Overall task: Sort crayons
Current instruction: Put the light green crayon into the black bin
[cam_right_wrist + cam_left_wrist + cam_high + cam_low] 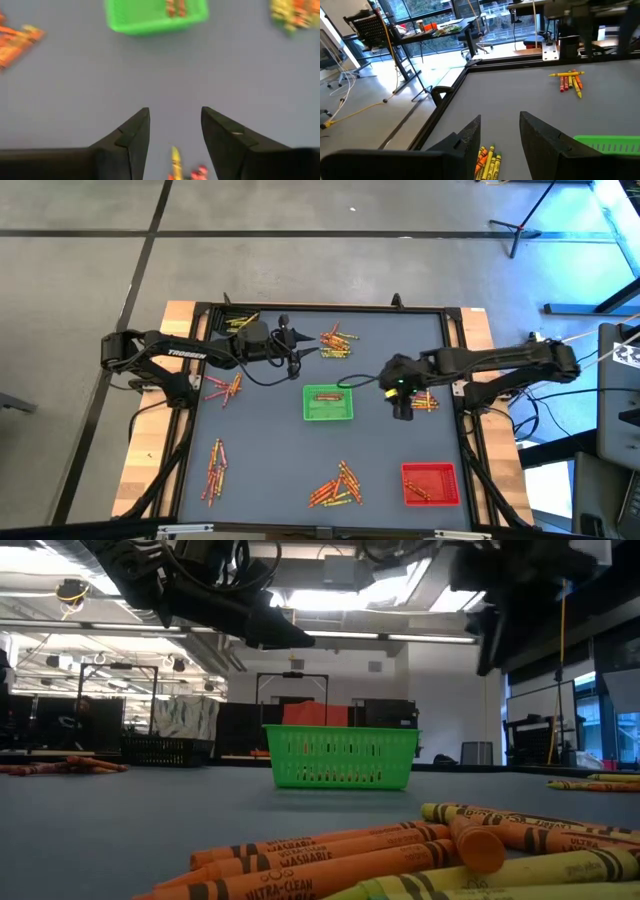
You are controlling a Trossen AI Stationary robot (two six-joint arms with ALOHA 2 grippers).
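1. Right hand (175, 131) hangs with fingers parted and empty over the bench (270, 440), beside the green tray (328, 403).
2. Left hand (499, 131) is likewise released and empty, above a crayon pile (488, 161).
3. Crayons (336, 485) lie in scattered piles; some sit in the green tray and the red tray (430, 483).

Two dark, near-black jointed arms, left arm (170, 355) at frame left marked TROSSEN in white, right arm (500, 362) at frame right showing a small green light. Black cables trailing alongside. Wedge-shaped matte black fingers (127, 137).
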